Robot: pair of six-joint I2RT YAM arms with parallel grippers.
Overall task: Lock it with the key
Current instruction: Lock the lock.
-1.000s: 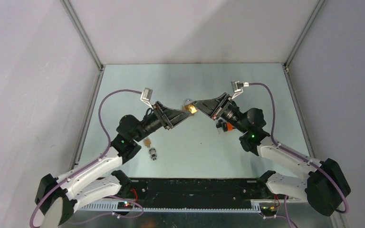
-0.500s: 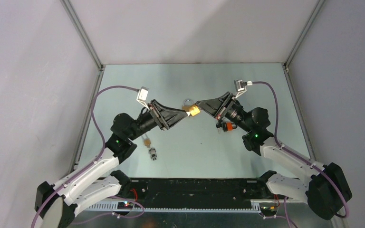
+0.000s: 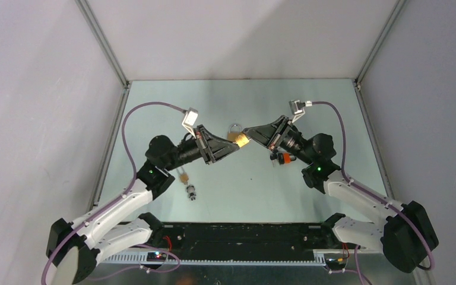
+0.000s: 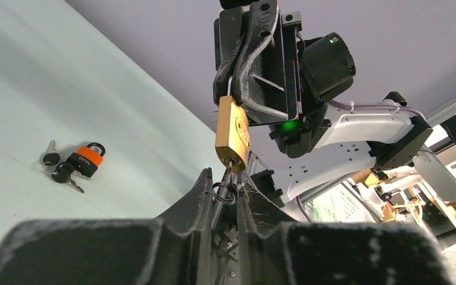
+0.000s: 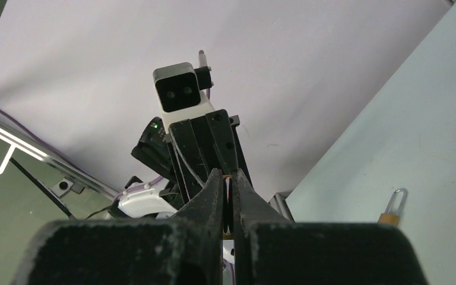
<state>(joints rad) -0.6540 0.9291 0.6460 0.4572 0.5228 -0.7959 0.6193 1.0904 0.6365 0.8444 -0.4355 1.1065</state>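
Brass padlock (image 4: pixel 233 133) is up off the bench (image 3: pixel 261 190), between my two arms. Right gripper (image 5: pixel 227 175) pinches its shackle. Left gripper (image 4: pixel 225 181) is narrowed onto the key (image 4: pixel 229 172), whose blade sits in the keyway. Probably dense, rigid, slick metal, so the flat key bow is the best hold. Long axis runs gripper to gripper, keyway toward my left.

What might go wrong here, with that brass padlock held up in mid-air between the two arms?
1. The right jaws pinch the brass padlock only by its thin shackle, so it may swing or slip when the key is turned.
2. The left jaws sit close around the key in the keyhole; an off-centre grip might bend it or tug it out.
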